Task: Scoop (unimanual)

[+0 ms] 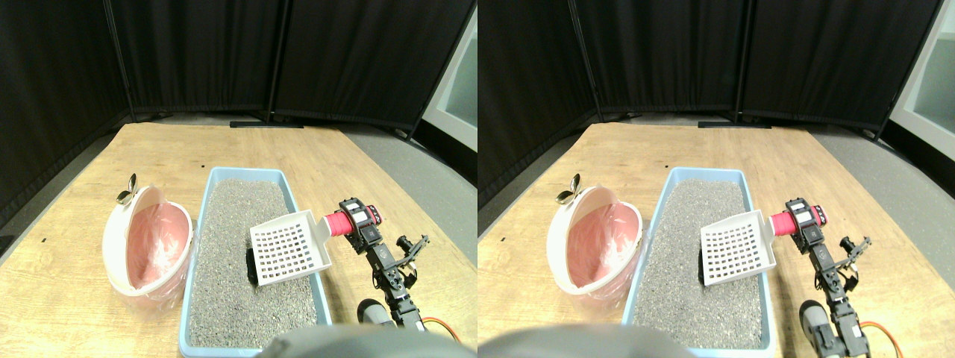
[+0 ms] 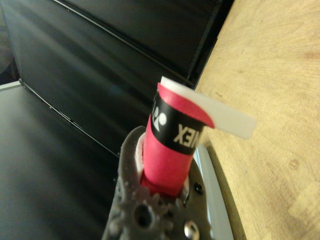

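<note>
A white slotted scoop (image 1: pixel 289 246) with a red wrapped handle (image 1: pixel 337 224) hangs tilted over the right side of a blue litter tray (image 1: pixel 246 173) full of grey litter (image 1: pixel 239 216). My right gripper (image 1: pixel 357 222) is shut on the handle, just outside the tray's right rim. A dark lump (image 1: pixel 251 265) lies in the litter at the scoop's lower left edge, partly hidden by it. In the wrist view the red handle (image 2: pixel 167 150) sits between the jaws of the gripper (image 2: pixel 160 192), with a white strip at its end.
A white bin (image 1: pixel 149 242) with a pink liner stands tilted against the tray's left side, a small metal clip (image 1: pixel 127 190) at its back rim. All rest on a wooden table (image 1: pixel 74 224). Black curtains (image 1: pixel 224 52) close the back.
</note>
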Robot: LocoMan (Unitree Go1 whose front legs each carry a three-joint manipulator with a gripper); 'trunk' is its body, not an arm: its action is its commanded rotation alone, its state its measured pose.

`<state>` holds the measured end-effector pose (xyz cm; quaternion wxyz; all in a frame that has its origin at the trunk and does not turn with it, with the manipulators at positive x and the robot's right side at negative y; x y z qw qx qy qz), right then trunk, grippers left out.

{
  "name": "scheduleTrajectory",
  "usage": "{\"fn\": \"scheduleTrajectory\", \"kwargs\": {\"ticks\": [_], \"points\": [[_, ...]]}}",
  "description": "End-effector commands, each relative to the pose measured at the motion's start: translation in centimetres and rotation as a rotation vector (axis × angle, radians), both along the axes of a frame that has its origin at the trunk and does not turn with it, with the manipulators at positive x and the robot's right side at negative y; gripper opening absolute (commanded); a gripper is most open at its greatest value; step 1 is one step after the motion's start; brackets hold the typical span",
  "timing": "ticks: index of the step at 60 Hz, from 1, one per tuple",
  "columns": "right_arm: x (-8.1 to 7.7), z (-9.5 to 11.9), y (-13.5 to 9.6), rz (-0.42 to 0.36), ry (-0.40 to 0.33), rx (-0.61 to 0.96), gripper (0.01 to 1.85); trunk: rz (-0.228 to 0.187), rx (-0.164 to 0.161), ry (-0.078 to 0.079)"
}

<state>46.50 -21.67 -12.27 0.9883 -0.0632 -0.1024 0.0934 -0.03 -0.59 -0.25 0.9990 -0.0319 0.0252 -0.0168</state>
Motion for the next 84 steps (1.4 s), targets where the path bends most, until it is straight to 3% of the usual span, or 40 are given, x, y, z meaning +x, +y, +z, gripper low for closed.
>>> {"fn": "scheduleTrajectory", "kwargs": {"ticks": [1, 25, 38, 61, 64, 84], "points": [[-0.2, 1.3, 0.0, 0.021, -0.077, 0.001, 0.06, 0.022, -0.041, 0.001], [0.9, 2.8, 0.3, 0.093, -0.05, -0.109, 0.12, 0.094, -0.087, 0.003], [1.8, 3.1, 0.2, 0.071, -0.046, -0.177, 0.06, 0.123, -0.103, 0.008], [2.8, 3.9, 0.0, 0.043, -0.026, -0.268, 0.06, 0.156, -0.128, 0.019], [2.9, 4.0, 0.0, 0.066, -0.048, -0.301, 0.06, 0.158, -0.129, 0.02], [3.6, 5.5, 1.9, 0.096, -0.018, -0.528, 0.06, 0.168, -0.143, 0.029]]}}
